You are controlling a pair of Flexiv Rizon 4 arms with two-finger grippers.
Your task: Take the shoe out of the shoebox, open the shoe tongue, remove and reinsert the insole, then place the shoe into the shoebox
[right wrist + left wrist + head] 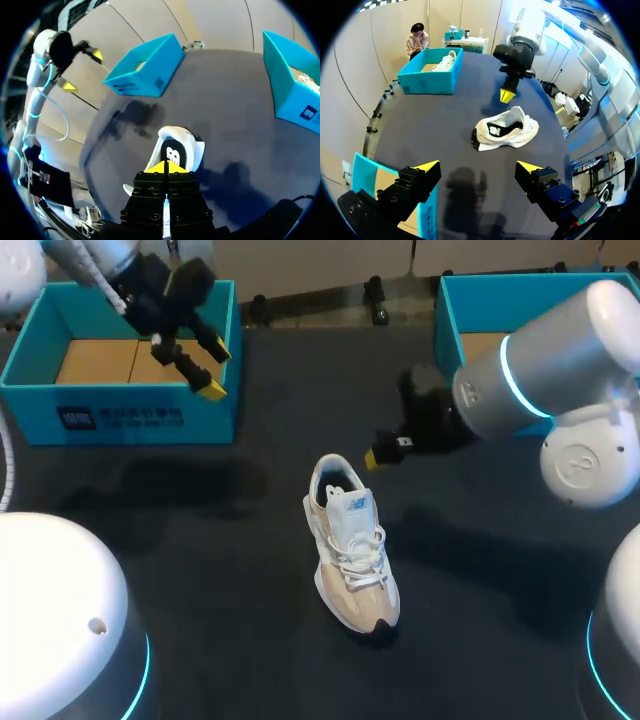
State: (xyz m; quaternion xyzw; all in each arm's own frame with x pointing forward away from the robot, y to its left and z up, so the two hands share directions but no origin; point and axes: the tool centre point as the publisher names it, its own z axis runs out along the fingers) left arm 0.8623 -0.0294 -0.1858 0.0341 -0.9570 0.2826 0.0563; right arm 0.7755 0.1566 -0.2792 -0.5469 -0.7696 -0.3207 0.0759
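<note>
1. White-and-beige shoe point(352, 552) stands upright on its sole on the dark table point(200, 540), mid-scene, toe near, heel far, outside both boxes.
2. Just right of and beyond the heel hangs the right gripper point(383, 452), yellow tips pressed together with nothing between them. No contact with the shoe is visible.
3. At far left, the left gripper point(217, 371) hangs over the right wall of the left shoebox point(120, 415), fingers spread wide and empty.
4. Bare cardboard floor shows inside the left shoebox.
5. At far right sits the right shoebox point(470, 300), with a second shoe point(445, 61), white, lying inside.
</note>
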